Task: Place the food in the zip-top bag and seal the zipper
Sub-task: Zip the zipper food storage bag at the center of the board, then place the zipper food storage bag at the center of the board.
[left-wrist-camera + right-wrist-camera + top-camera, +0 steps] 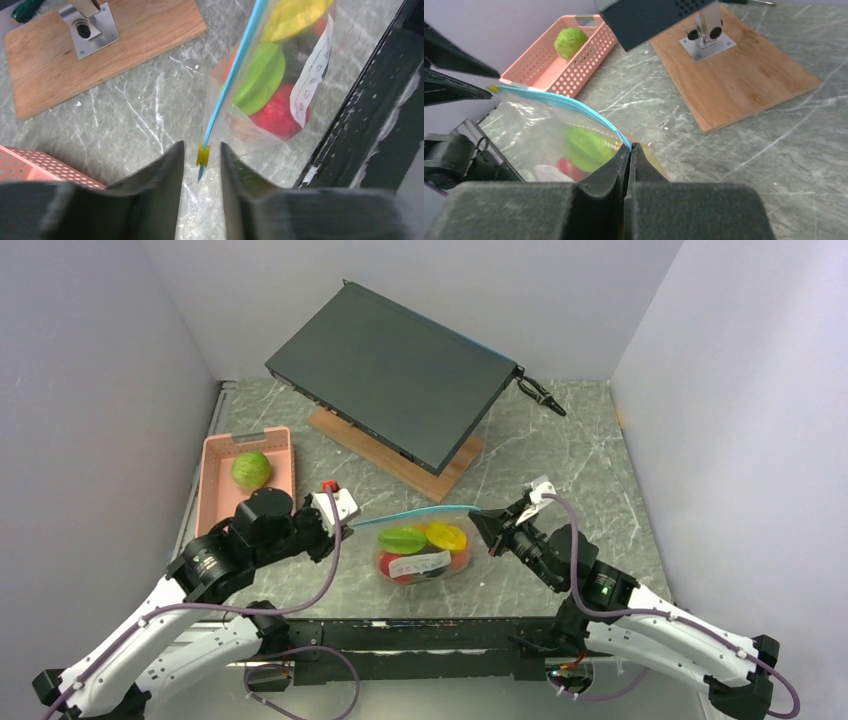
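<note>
The zip-top bag [425, 552] lies near the middle of the table's [560, 460] near edge, strung between the two arms by its mouth. Its zipper [415, 512], one teal strip, runs across from left to right. The left gripper [201, 147] sits at the strip's left end with its jaws a little apart. The small yellow slider [203, 155] stands in the gap between them, touching neither side as far as I can see. The right gripper [630, 150] is at the other end, its jaws pressed tight together on the zipper's right tip (no gap shows at all).

The food is split between two places. Inside the bag I can pick out one green piece [402, 538], one yellow [446, 536] and one red [277, 115], plus a sliver of orange behind the strip; a white label [418, 564] hides part of the heap, so I cannot give a full count. One more green piece [250, 469] sits alone in the single pink basket [215, 485] by the left edge.

Toward the far edge, one dark flat box [395, 370] is propped on one wooden board [744, 75].
</note>
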Available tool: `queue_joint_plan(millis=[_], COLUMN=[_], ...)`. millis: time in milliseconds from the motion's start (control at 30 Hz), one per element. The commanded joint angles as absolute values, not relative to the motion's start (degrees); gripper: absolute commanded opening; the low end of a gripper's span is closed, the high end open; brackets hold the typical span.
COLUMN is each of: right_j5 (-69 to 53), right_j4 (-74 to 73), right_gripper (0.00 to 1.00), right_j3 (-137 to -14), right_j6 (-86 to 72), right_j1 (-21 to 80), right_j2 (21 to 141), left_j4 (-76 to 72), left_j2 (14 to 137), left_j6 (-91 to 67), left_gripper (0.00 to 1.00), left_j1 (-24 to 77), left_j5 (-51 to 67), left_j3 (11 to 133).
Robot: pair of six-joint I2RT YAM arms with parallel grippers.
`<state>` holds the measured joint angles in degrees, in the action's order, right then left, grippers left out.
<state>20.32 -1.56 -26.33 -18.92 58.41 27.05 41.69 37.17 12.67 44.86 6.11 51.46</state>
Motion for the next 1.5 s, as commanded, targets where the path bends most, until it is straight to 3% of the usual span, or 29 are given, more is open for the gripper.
queue_joint_plan(millis=[0,267,533,633,767,833,1000,1167,1467], right_j5=[15.3,-7.3,-22.5,-18.4,6.2,12.7,8.7,7.0,19.0], right_j4=[-3.7,1.2,10.8,4.2,-13.6,-19.3,-21.8,-16.0,-18.9], right_gripper=[0.0,0.0,0.0,0.0,0.0,0.0,0.0,0.0,0.0], right_j3=[-35.6,-40.2,-43.3,-47.5,-49.2,-47.6,-40.3,-32.9,-31.3], right_j6=[-19.2,-29.4,-39.0,-38.6,-46.2,-51.6,-58.3,-54.9,-44.0], right_j1=[58.1,58.1,58.2,58.1,57.1,54.8,42.5,34.1,25.4], right_j2=[28.6,34.3,39.2,41.1,41.5,41.9,46.5,51.3,52.9], left_j4=[41.9,38.4,36.0,36.3,35.8,35.7,36.0,37.2,37.7], left_j2=[37.4,31.3,25.8,25.8,25.7,25.6,25.7,25.7,21.8], left_j6=[10.7,10.0,10.5,10.7,10.4,10.1,9.4,9.0,5.0], left_gripper=[0.49,0.75,0.81,0.81,0.81,0.81,0.81,0.81,0.84], left_j1=[44.5,44.5,44.5,44.5,44.5,44.5,44.5,44.5,44.5], left_j5=[6.0,6.9,-1.2,-3.1,-4.4,-4.4,-3.0,-2.9,-3.7], left_j3=[56.9,57.8,56.9,57.0,57.0,57.1,57.2,58.1,59.1])
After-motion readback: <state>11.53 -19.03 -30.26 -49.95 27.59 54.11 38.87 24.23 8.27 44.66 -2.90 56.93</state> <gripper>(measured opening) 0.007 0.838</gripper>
